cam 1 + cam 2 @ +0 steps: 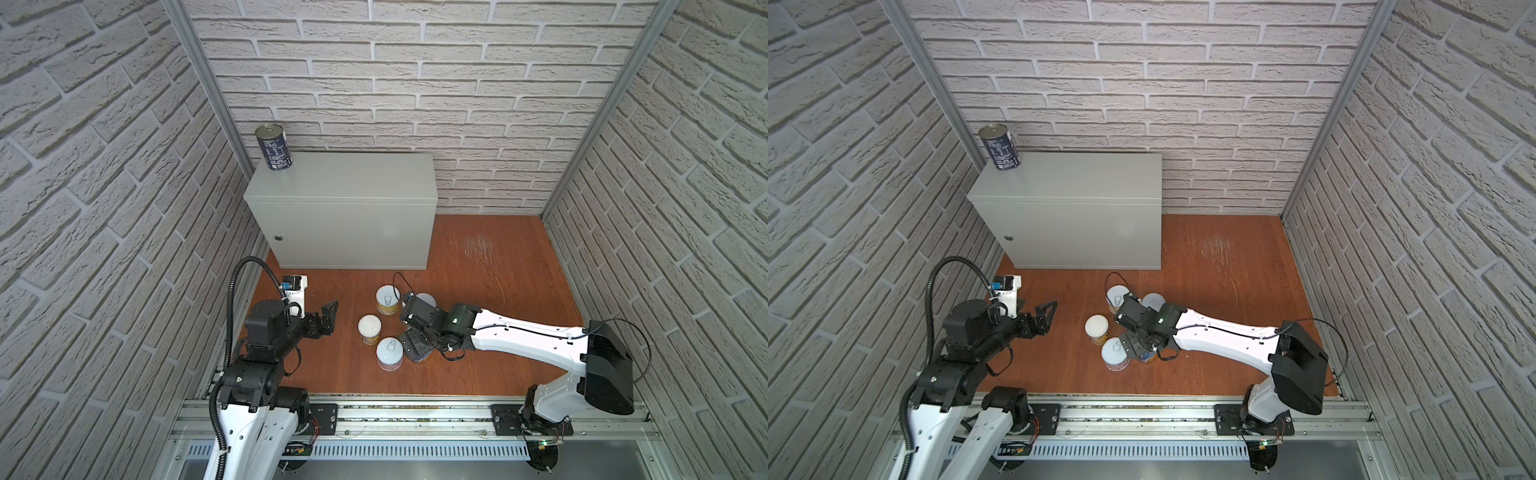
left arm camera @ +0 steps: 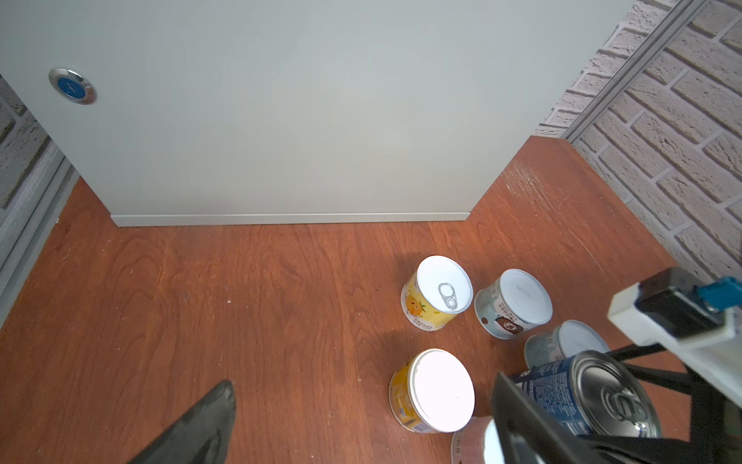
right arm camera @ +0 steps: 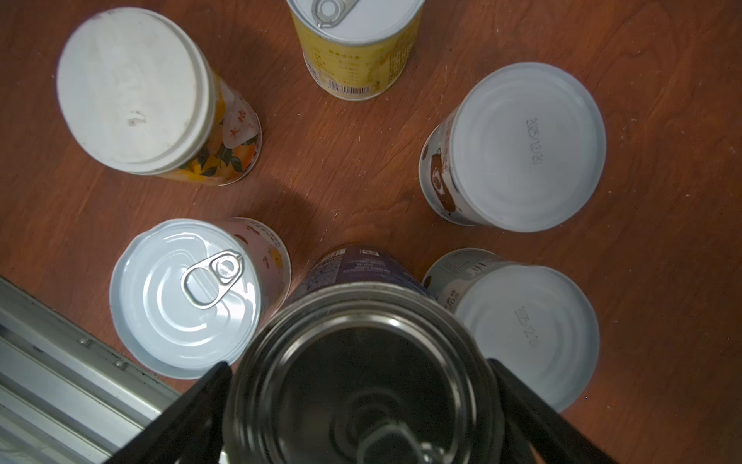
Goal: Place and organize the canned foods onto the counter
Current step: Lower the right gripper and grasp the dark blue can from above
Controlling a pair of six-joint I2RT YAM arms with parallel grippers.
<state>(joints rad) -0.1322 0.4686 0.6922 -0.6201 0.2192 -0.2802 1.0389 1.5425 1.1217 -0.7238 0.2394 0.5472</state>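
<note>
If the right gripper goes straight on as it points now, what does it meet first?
Most likely the dark-blue can, standing between the jaws of the right gripper; depth is unclear.

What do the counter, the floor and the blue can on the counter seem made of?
Counter: likely painted sheet metal, matte light grey, with folded edges. Floor: wood or wood-look laminate, reddish-brown with grain and scratches. Blue can: metal, going by its bare silver top; the dark blue label may be paper or print.

Scuffed reddish wood floor point(image 1: 478, 291); white brick walls point(image 1: 374, 83); aluminium rail point(image 1: 415, 419).
</note>
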